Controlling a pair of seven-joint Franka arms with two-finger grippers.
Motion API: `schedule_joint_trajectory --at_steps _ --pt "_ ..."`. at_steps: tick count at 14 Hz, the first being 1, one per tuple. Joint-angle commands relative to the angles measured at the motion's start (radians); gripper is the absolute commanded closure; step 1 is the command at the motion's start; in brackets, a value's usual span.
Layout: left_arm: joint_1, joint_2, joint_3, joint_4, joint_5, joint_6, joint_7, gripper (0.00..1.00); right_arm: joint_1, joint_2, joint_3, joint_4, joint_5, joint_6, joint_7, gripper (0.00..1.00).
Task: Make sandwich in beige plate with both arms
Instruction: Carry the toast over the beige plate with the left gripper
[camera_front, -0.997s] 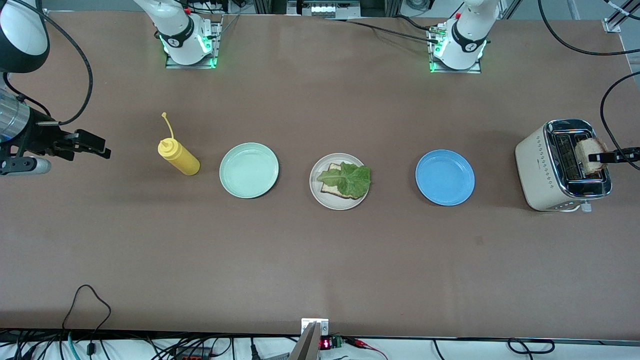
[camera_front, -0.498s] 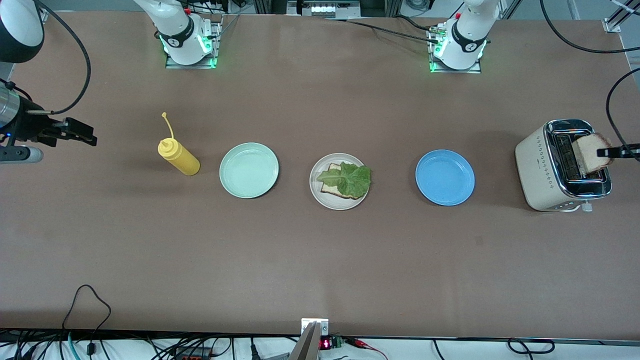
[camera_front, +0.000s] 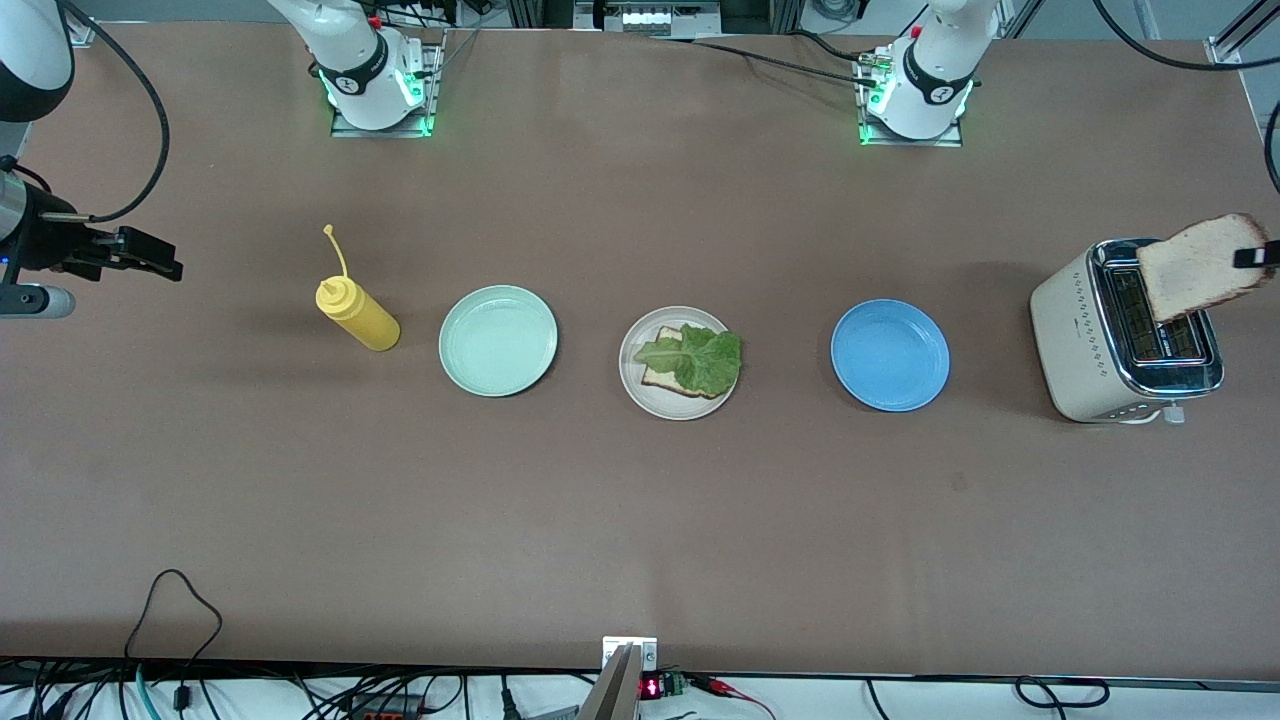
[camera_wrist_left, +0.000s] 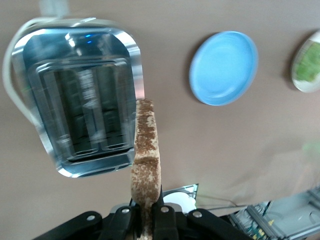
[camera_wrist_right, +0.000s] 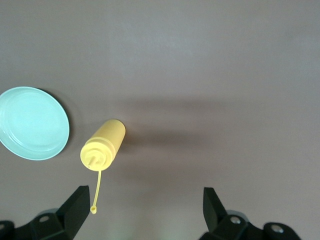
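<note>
We see the left tool (camera_wrist_left: 146, 220) pinching a slice of toasted bread (camera_front: 1195, 266) by one edge, its fingers pressed onto the crust. The slice hangs clear above the toaster (camera_front: 1125, 330), which stands at the left arm's end of the bench (camera_front: 640, 520). In the left wrist view the slice shows edge-on, its long axis running straight out from the tool along the toaster's rim, beside the empty slots.

The beige plate (camera_front: 634, 386) sits mid-bench between the blue plate (camera_front: 889, 355) and the mint-green plate (camera_front: 498, 340). On it lies the lower bread slice (camera_front: 656, 377) with the lettuce leaf (camera_front: 692, 357) spread over it — so by our reading the sandwich lacks only its top.

What the coming move turns on is this: the beige plate lies toward the right arm's end of the bench from the held slice, with the blue plate in between. The left arm has the bread and, we judge, must carry it over the blue plate, then turn the slice from hanging on edge to lying flat over the lettuce.

The right tool (camera_wrist_right: 145, 210) waits with fingers spread wide and nothing between them, over bare bench at the right arm's end, near the yellow squeeze bottle (camera_front: 355, 312) — well apart from the beige plate.
</note>
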Motion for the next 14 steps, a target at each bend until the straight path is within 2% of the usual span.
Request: schedule_joint_trajectory --at_steps 1,3,4,6,10,14 --pt "-0.016 -0.020 -0.170 0.007 -0.005 -0.025 -0.031 0.99 -0.010 -0.007 0.005 -0.010 -0.013 -0.010 -0.014 0.00" --pt "-0.042 -0.011 -0.312 -0.005 -0.011 -0.016 -0.145 0.99 -0.019 -0.004 0.005 -0.011 -0.014 0.005 -0.130 0.00" --pt "-0.073 0.003 -0.355 -0.008 -0.028 0.003 -0.214 0.99 -0.037 -0.006 0.005 -0.024 -0.017 0.022 -0.204 0.00" --pt "-0.172 0.031 -0.366 -0.023 -0.108 0.071 -0.310 0.99 -0.046 -0.007 0.005 -0.034 -0.034 0.042 -0.322 0.00" --pt "-0.308 0.060 -0.366 -0.129 -0.164 0.308 -0.417 0.99 -0.048 -0.007 0.005 -0.041 -0.066 0.070 -0.442 0.00" --pt "-0.410 0.185 -0.366 -0.138 -0.194 0.496 -0.520 0.99 -0.051 -0.007 0.005 -0.041 -0.066 0.071 -0.447 0.00"
